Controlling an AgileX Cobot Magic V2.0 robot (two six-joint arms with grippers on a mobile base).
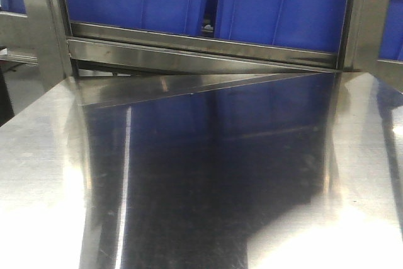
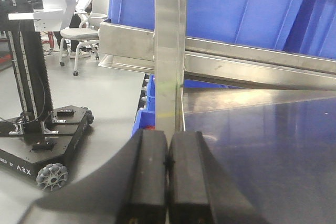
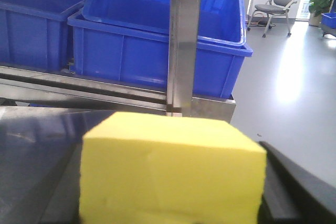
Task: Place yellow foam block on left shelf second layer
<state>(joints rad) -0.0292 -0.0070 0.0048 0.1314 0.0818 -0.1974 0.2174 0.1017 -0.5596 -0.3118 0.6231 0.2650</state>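
Crates (image 1: 283, 11) sit on the shelf (image 1: 189, 45) behind the tabletop (image 1: 208, 174).

"ARX" lettering on the black wheeled base (image 2: 50, 148)

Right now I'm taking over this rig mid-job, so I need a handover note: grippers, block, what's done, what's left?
Left gripper: shut, empty, by the table's edge.
Right gripper: shut on the block, held in front of a shelf post and blue bins.
Done: block is in the grip.
Left: carry it to the left shelf's second layer and release. It is not on any shelf yet, and the front view shows neither arm.
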